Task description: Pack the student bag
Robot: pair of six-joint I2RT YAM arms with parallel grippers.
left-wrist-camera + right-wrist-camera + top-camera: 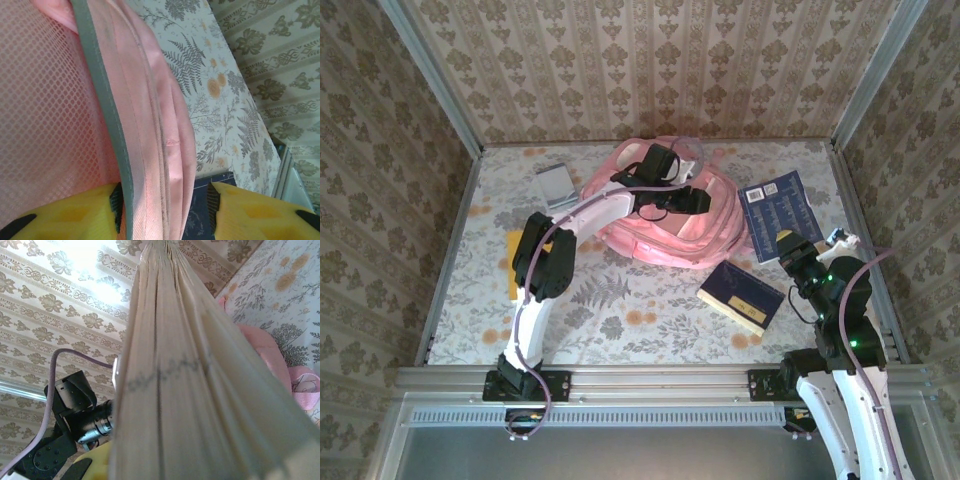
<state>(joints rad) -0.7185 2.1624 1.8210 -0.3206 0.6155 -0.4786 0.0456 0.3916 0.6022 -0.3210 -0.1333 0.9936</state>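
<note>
Left hand [164,196]: stood part-open astride the student bag [150,100] edge.
Right hand [787,243]: was clamped narrow on a book [175,380].

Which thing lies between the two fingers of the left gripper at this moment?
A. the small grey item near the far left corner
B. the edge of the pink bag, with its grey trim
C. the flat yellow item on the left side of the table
B: in the left wrist view the pink edge of the student bag, with its grey trim, passes between the yellow fingers of the left gripper.
</note>
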